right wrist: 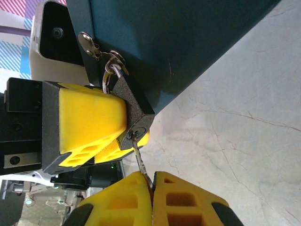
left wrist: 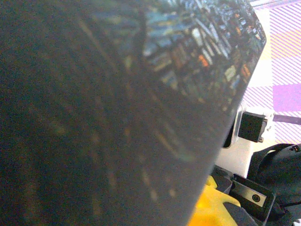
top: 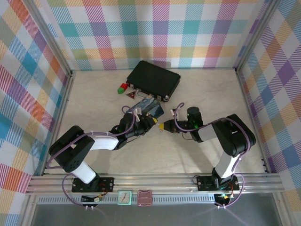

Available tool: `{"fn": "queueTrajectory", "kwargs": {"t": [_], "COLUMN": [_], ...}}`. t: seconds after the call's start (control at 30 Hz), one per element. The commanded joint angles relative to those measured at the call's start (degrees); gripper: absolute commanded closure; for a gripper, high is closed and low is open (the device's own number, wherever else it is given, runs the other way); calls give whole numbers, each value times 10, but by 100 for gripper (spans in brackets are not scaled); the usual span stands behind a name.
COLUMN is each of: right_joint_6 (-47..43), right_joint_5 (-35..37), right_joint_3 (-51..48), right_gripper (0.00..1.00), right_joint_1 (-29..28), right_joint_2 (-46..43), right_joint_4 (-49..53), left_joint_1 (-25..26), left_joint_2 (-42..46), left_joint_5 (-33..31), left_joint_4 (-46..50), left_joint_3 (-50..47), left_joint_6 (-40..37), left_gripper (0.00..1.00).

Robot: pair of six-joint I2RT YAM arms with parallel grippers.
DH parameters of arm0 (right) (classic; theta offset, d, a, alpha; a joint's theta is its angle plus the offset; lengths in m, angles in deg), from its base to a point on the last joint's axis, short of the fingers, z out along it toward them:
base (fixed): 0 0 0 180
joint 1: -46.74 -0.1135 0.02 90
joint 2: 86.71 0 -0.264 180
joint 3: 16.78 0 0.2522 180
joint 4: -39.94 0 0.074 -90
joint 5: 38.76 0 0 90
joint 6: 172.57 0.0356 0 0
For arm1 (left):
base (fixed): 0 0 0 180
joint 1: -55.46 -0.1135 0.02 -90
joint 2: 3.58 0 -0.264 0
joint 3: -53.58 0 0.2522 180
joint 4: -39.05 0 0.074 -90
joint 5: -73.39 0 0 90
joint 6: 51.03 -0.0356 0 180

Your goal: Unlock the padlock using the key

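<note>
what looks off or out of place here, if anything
Nothing stands out. The key sits in the keyhole of the padlock, pinched by the right hand. The left hand clamps the padlock, which hangs from the latch of the blue tin. No spill or damage shows.

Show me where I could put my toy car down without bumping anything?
Bare table lies right of the black case, up to the right wall. More lies left of the red and green blocks, and at the front between the arm bases. The middle is crowded: the blue tin, the left gripper clamping the padlock, the right gripper pinching the key.
</note>
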Motion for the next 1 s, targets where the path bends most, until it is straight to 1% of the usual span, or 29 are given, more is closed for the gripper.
{"fn": "queueTrajectory", "kwargs": {"t": [0.0, 0.13, 0.2, 0.27, 0.37, 0.43, 0.53, 0.6, 0.67, 0.73, 0.77, 0.87, 0.97], "right_joint_6": [23, 49, 85, 114, 138, 137, 99, 78, 93, 109, 121, 179, 212], "right_joint_5": [-11, -2, -6, -10, -11, -19, -56, -64, -72, -66, -68, -81, -92], "right_joint_3": [27, 43, 52, 53, 55, 58, 76, 88, 91, 98, 97, 71, 66], "right_gripper": [100, 100, 100, 100, 100, 100, 100, 100, 100, 100, 100, 100, 100], "right_joint_1": [0, 2, 2, 2, 4, 6, 9, 12, 18, 21, 21, 23, 23], "right_joint_2": [3, 6, 14, 17, 16, 19, 32, 38, 44, 48, 50, 55, 69], "right_joint_4": [-39, -11, -16, -29, -17, -9, 16, 44, 38, 77, 81, -2, -67], "left_joint_1": [14, 16, 17, 19, 20, 20, 20, 21, 22, 21, 20, 20, 20], "left_joint_2": [14, 15, 12, 13, 21, 27, 37, 45, 49, 49, 50, 56, 59], "left_joint_5": [4, 15, 23, 18, 11, 13, 17, 16, 17, 21, 21, 25, 30], "left_joint_4": [16, 8, 1, 13, 12, 9, 32, 42, 44, 37, 36, 35, 41], "left_joint_3": [14, 16, 20, 22, 17, 16, 23, 27, 29, 29, 29, 31, 36], "left_joint_6": [-21, -22, -23, -23, -23, -20, -24, -32, -36, -41, -42, -40, -33], "left_gripper": [100, 100, 100, 100, 100, 100, 100, 100, 100, 100, 100, 100, 100]}}
